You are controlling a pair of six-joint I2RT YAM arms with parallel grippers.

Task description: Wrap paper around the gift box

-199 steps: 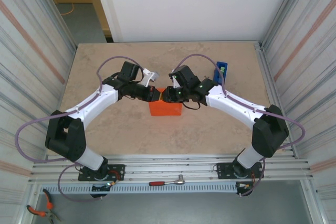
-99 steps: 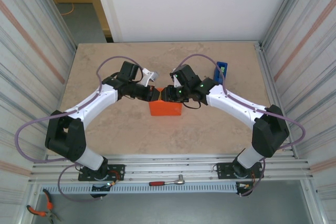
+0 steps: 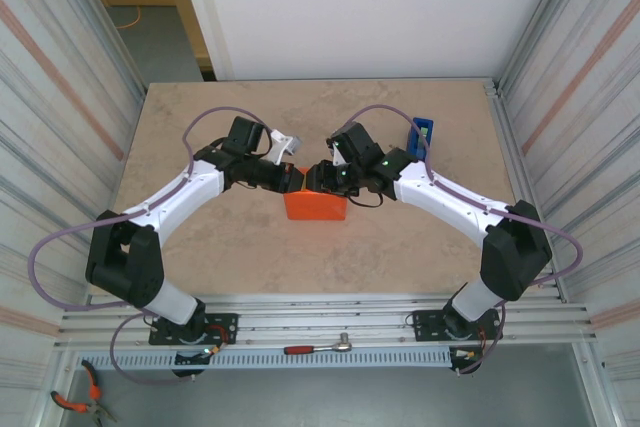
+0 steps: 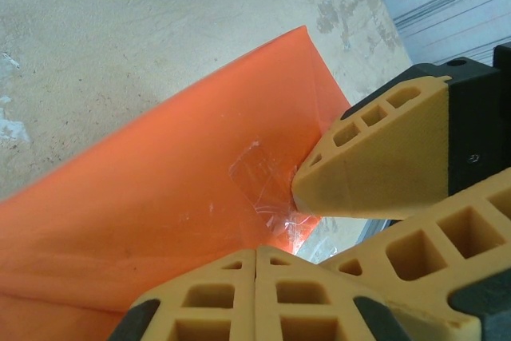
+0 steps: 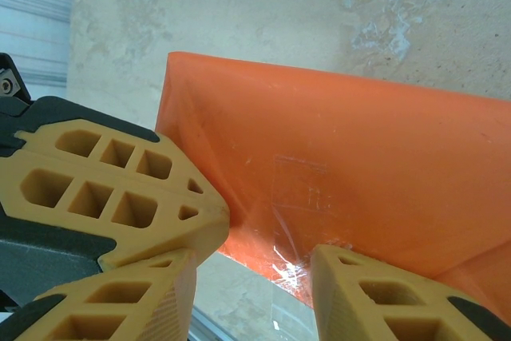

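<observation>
At the middle of the worktop (image 3: 200, 247), the paper (image 3: 316, 206) is seen folded into a low orange parcel, the gift box judged to lie inside, with clear tape (image 4: 257, 175) across a seam. The left gripper (image 4: 255, 251), fingers pressed together, is set at the parcel's far edge, and the right gripper (image 5: 254, 255) is held beside it, fingers apart on nothing. The sheet is judged thin, light and easily creased, best pinned flat against the stiff box or pinched at a free flap.

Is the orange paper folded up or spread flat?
Folded: the paper forms a compact parcel with clear tape stuck on it.
</observation>
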